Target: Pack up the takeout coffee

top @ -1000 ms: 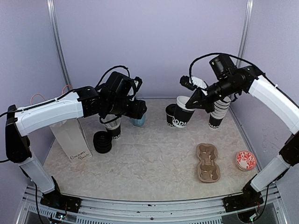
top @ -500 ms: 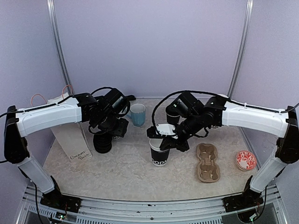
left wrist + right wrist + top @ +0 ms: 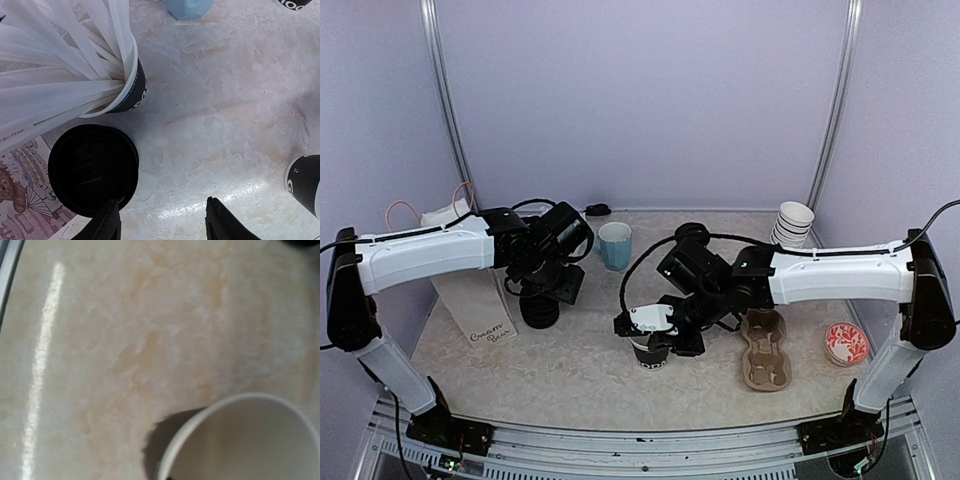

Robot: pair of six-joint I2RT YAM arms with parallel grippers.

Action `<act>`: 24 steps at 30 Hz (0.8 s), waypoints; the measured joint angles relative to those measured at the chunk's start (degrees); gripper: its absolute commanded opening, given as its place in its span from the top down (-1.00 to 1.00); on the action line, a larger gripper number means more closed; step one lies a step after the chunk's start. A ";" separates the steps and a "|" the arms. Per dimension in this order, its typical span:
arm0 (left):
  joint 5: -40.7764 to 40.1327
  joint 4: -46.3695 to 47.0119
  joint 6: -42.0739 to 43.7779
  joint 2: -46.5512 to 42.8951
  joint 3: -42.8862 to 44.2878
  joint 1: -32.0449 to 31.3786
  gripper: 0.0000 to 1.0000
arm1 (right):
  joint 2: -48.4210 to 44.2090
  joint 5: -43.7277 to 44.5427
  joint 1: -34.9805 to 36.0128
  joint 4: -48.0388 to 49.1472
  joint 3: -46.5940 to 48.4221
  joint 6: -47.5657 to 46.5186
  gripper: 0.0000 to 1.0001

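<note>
Far left: one white paper bag point(image 3: 470, 300) with handwriting on it, standing upright. Left gripper point(image 3: 162, 225): fingers spread, holding nothing, poised above the table. One stack of black lids point(image 3: 92, 170) sits just beside one of its fingers; the number of lids in the pile cannot be read. Beside the stack is one black cup of white sticks point(image 3: 127, 95), not for packing. Behind it is one light blue mug point(image 3: 615, 245), also excluded.

Centre: first takeout cup point(image 3: 652, 352), upright on the table, open-topped and white inside, directly under the right gripper point(image 3: 656, 335). The right wrist view shows only the rim and no fingers, so it cannot be told whether the gripper is pinching the cup or merely over it. Second takeout cup point(image 3: 296, 2): only its lettered base shows, at the top edge of the left wrist view. Count: two cups.

Right: one cardboard carrier point(image 3: 765, 347) with two wells, both vacant, near the first cup. One stack of spare cups point(image 3: 792, 222) at the back, and one red-and-white disc point(image 3: 846, 343) furthest right.

Handling assessment: the paper cup is judged light and thin-walled, liable to dent or tip under a hard squeeze. The rolled rim is the stiffest place to hold it. The lids are judged stiff and slick; take one by its edge
</note>
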 measured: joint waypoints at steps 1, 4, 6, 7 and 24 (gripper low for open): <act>0.00 0.00 0.00 0.13 -0.07 0.04 -0.13 | 0.35 0.09 0.37 0.04 -0.13 0.13 0.68; 0.00 -0.04 0.00 0.76 -0.09 0.11 -0.10 | 0.70 0.02 1.05 -0.13 -0.07 0.81 0.49; 0.00 -0.07 0.02 1.40 -0.13 0.13 -0.07 | 0.68 0.09 1.14 -0.85 0.42 0.70 0.41; 0.00 -0.13 0.02 1.79 -0.15 0.13 -0.06 | 0.59 0.24 1.14 -1.29 0.74 0.57 0.36; -3.93 -4.00 0.26 11.74 2.49 0.13 0.07 | -6.29 -2.45 -10.88 -4.17 0.04 -1.38 0.27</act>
